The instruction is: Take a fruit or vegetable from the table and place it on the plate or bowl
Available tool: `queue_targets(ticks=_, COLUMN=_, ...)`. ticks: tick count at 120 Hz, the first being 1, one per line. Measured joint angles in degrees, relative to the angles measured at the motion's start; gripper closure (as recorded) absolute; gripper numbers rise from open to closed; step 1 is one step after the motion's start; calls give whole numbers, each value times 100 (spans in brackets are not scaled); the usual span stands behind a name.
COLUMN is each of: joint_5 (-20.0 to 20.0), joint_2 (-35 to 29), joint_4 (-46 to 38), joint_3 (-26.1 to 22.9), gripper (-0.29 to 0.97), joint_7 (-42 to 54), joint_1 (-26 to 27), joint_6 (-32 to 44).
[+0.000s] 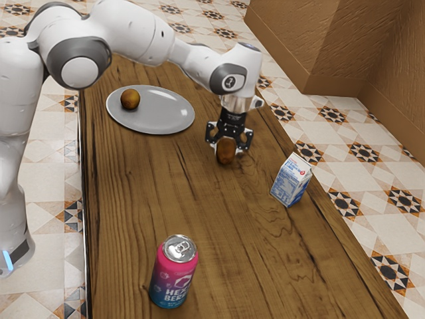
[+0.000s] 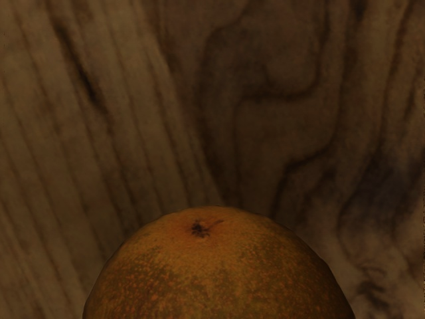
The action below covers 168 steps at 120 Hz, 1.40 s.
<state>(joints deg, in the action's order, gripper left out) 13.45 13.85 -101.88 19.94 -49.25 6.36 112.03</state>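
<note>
Gripping a brown kiwi (image 1: pixel 226 154) at centre of the exterior view, the black gripper (image 1: pixel 227 147) points straight down. Its fingers are narrowed onto both sides of the fruit, whose lower half pokes out below them. The kiwi looks at or barely above the wooden table (image 1: pixel 219 232); can't tell which. The vertical approach fits an oval fruit, pinched across its short width. The grey plate (image 1: pixel 163 113) sits in the upper left of the exterior view, near the gripper. A second kiwi (image 1: pixel 130 99) already lies on its far-left part, so the bare near side is the likely drop spot. The milk carton (image 1: pixel 291 179) stands at right of centre and the pink can (image 1: pixel 174 271) at the lower middle, both apart from the path to the plate.

Wrist view: the kiwi (image 2: pixel 216 266) bulges up directly under the hand, stem scar facing the camera, so the fruit is roughly centred in the grasp. Bare table grain (image 2: pixel 265 100) lies beyond it. Judged step: lift, then carry to the plate.
</note>
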Motion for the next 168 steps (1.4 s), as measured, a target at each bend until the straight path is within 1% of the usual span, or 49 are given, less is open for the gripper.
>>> queue_targets(ticks=6, joint_5=-6, joint_2=-88, joint_4=9, joint_3=61, gripper=40, joint_7=7, joint_1=-3, joint_6=-34)
queue_targets(ticks=14, joint_5=-20, joint_2=-362, joint_4=21, joint_3=116, gripper=41, joint_7=25, joint_1=-18, joint_6=-105)
queue_targets(ticks=27, joint_5=-46, joint_2=-830, joint_4=34, joint_3=373, gripper=40, joint_7=79, joint_1=-94, joint_6=-301)
queue_targets(ticks=40, joint_5=-77, joint_2=-1085, joint_4=36, joint_3=575, gripper=40, joint_7=155, joint_1=-178, joint_6=-521)
queue_targets(ticks=50, joint_5=-224, joint_2=-1270, joint_4=34, joint_3=649, gripper=40, joint_7=210, joint_1=-214, joint_6=-705)
queue_targets(ticks=65, joint_5=-568, joint_2=-1536, joint_4=28, joint_3=979, gripper=40, joint_7=275, joint_1=-7, joint_6=-1029)
queue_targets(ticks=85, joint_5=-1101, joint_2=-1583, joint_4=21, joint_3=1044, gripper=40, joint_7=336, joint_1=-232, joint_6=-1343)
queue_targets(ticks=100, joint_5=-1381, joint_2=-1592, joint_4=24, joint_3=1058, gripper=40, joint_7=385, joint_1=-461, joint_6=-1495)
queue_targets(ticks=107, joint_5=-1480, joint_2=-1600, joint_4=21, joint_3=1175, gripper=40, joint_7=405, joint_1=-437, joint_6=-1559)
queue_targets(ticks=121, joint_5=-1586, joint_2=-1565, joint_4=19, joint_3=1383, gripper=40, joint_7=441, joint_1=-460, joint_6=-1630)
queue_targets(ticks=143, joint_5=-1640, joint_2=-1493, joint_4=18, joint_3=1418, gripper=40, joint_7=486, joint_1=-707, joint_6=-1652)
queue_targets(ticks=168, joint_5=-1712, joint_2=-1491, joint_4=12, joint_3=1420, gripper=40, joint_7=524, joint_1=-856, joint_6=-1665)
